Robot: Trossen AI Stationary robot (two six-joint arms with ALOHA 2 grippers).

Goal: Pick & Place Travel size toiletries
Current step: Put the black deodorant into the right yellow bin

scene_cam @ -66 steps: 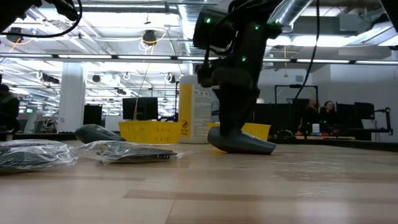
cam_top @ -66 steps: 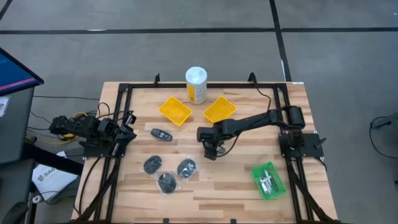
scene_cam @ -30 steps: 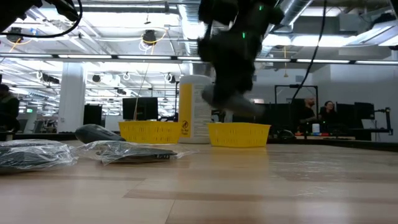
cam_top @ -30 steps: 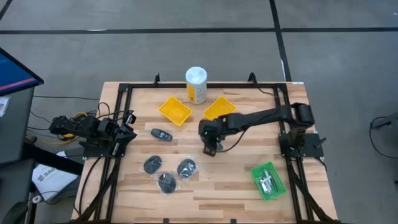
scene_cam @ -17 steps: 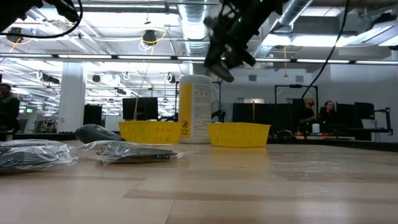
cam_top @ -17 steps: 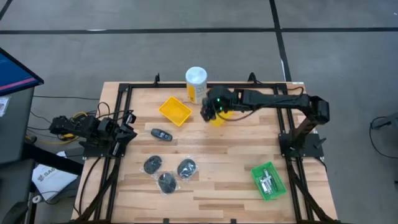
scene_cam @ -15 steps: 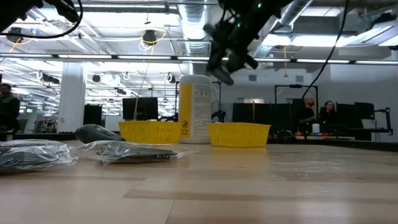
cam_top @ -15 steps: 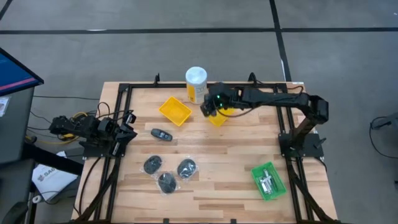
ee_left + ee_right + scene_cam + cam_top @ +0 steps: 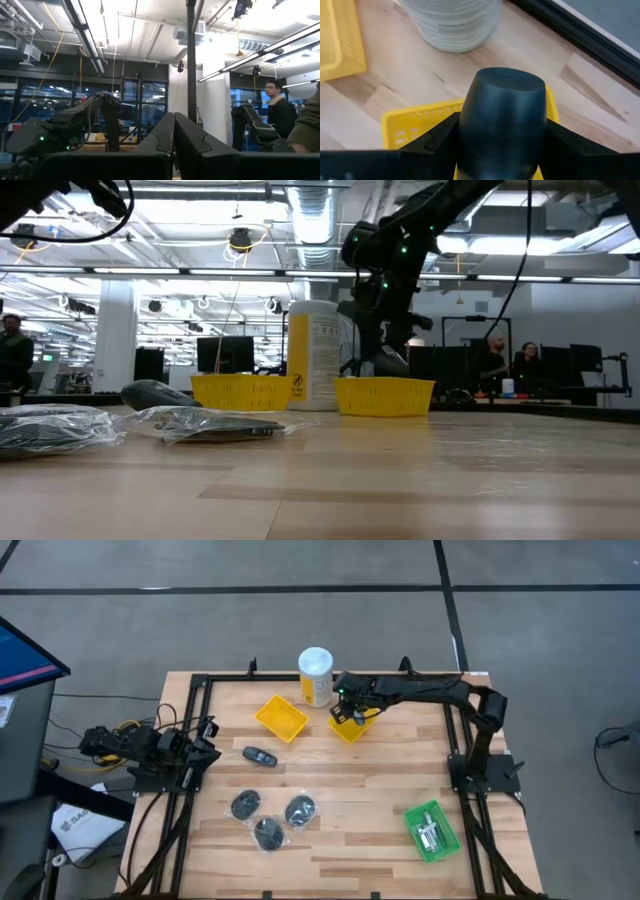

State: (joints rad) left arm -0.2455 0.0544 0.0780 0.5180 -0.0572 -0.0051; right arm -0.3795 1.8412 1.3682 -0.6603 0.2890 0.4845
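We have the right gripper [image 9: 350,712] poised over the right-hand square yellow plastic tray [image 9: 353,724], its two dark fingers [image 9: 432,142] closed on a smooth black oblong piece [image 9: 501,117] that stands on end between them, so that the piece points down into the tray beneath it; we judge this the drop-off step, the piece held high enough to clear the tray's wall [image 9: 385,395] and centred so it should fall inside and not on the wood. Just beside that tray stands the tall yellow canister with a white cap [image 9: 315,677], and on the canister's other side the second yellow tray [image 9: 280,717], apparently empty. The remaining toiletries wait nearer the front of the wooden table [image 9: 380,810]: a second black oblong piece [image 9: 260,755] lying alone, and three dark grey round discs in clear wrap [image 9: 271,820] clustered together, well apart from both trays. A green container of small silver pieces [image 9: 431,830] sits near the table's right front corner. Our left gripper [image 9: 205,740] is parked at the table's left edge, its fingers [image 9: 172,140] pressed together on nothing
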